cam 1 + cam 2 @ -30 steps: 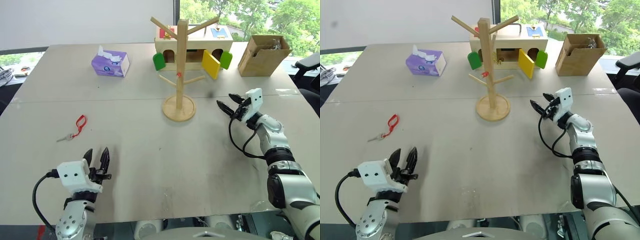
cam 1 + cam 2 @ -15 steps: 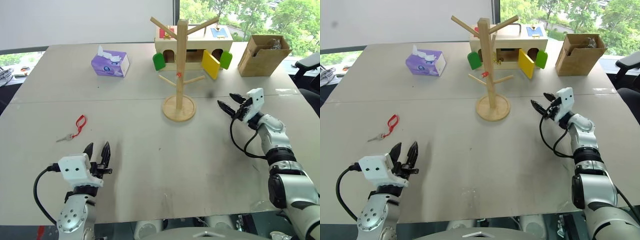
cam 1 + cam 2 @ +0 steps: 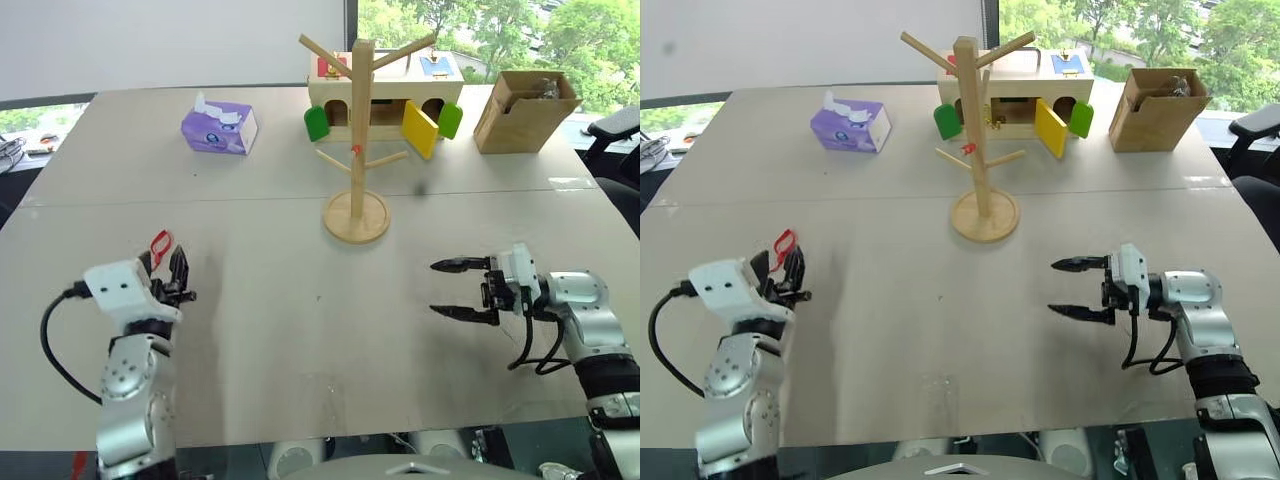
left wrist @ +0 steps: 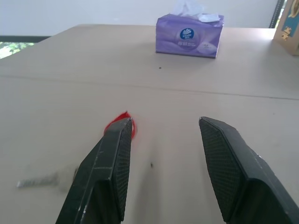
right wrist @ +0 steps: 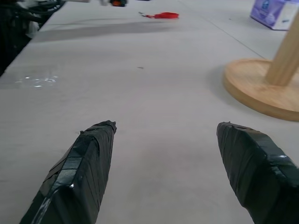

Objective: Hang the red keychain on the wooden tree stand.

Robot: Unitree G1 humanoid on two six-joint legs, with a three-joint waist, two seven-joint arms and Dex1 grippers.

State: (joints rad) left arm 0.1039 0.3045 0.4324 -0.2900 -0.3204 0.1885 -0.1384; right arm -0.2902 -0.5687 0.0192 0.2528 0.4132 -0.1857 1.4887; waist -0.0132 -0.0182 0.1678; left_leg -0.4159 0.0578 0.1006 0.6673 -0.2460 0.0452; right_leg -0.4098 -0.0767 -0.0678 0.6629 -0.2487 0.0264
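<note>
The red keychain (image 3: 786, 238) lies flat on the grey table (image 3: 300, 330), out on the robot's left side and well apart from the wooden tree stand (image 3: 358, 140), so it has not been lifted and every peg is bare. That layout explains the split of duties: the left gripper (image 3: 168, 272) sits just beside the strap, the natural arm for the pickup, while the right gripper (image 3: 448, 290) waits in open space on the other side, near the stand's round base but not touching it. From the head cameras the left forearm rises steeply from the table edge, wrist carried above the surface, the two black fingers pointing forward and roughly level, and the red loop peeks out just past them. In the left wrist view the jaws are spread, nothing between them, the red strap showing at the tip of one finger and the little silver key (image 4: 37, 179) lying blurred off to the side. The right forearm lies low with its wrist turned so the fingers point across toward the robot's left, jaws wide apart and empty. A purple tissue box (image 3: 219, 128) sits far back, out of play.
</note>
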